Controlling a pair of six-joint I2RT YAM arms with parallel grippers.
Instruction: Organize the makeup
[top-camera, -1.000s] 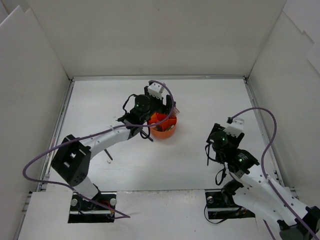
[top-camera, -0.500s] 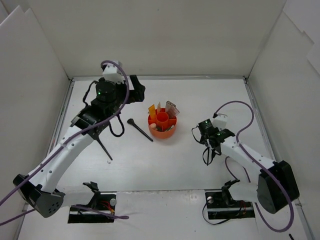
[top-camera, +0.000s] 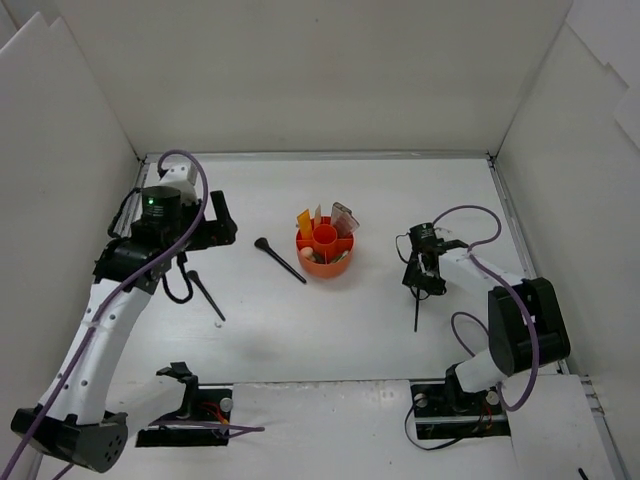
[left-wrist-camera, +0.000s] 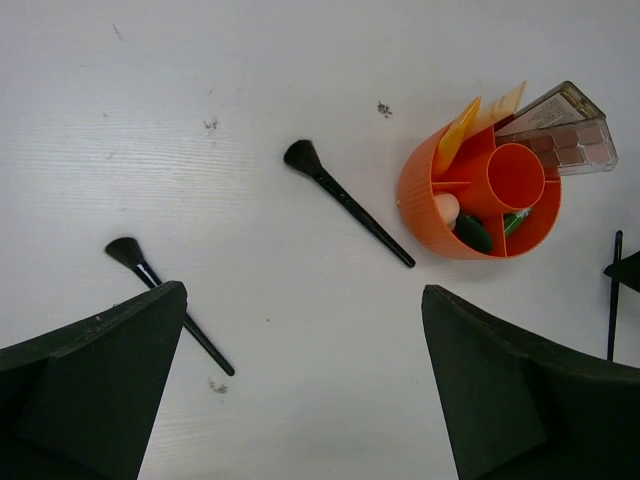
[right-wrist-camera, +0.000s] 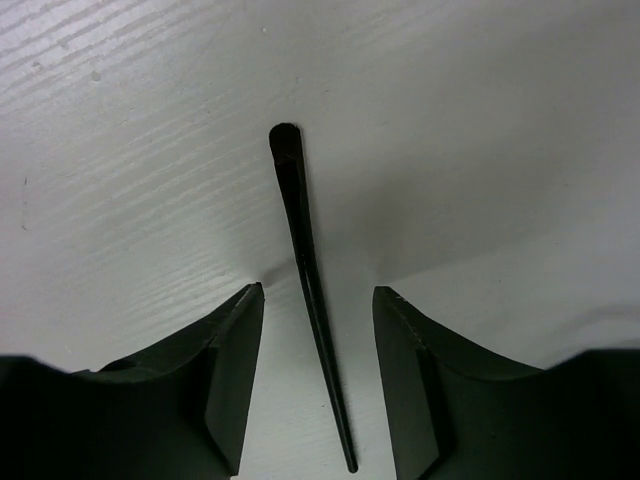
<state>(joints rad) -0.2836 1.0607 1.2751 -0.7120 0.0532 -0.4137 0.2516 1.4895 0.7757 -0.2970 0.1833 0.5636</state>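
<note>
**Top view with both wrist views; described from the arm bases outward.**

Nearest the bases, a thin brush (top-camera: 416, 315) lies loose on the table (top-camera: 400, 200), at about 4 o'clock from the holder (top-camera: 325, 265) and well apart from it. The right gripper (top-camera: 421, 285) is low over the far end of this brush. In the right wrist view the gripper (right-wrist-camera: 312, 295) has its jaws parted narrowly, one on each side of the handle (right-wrist-camera: 300, 240). They appear to be clear of the handle and not pressing on it.

At about 8 o'clock from the holder lies a second brush (top-camera: 205, 295), head pointing away from the bases. A third brush (top-camera: 280, 260) lies just beside the holder at 9 o'clock, its handle tip near the holder's base.

The holder stands upright near the middle of the table. Its compartments hold an eyeshadow palette (left-wrist-camera: 565, 140), an orange tube (left-wrist-camera: 460, 125), a beige sponge (left-wrist-camera: 446, 207) and green tubes (left-wrist-camera: 472, 232).

The left gripper (top-camera: 225, 222) hovers at 9 o'clock from the holder, well apart from it. Its jaws are spread wide and empty, as the left wrist view shows (left-wrist-camera: 303, 295).

Progress, as a judgement: the small cosmetics are sorted into the holder, while all three brushes are on the table. The thin brush seems to be the one in hand, framed for a grasp that is not yet closed. The other two brushes are untouched.
</note>
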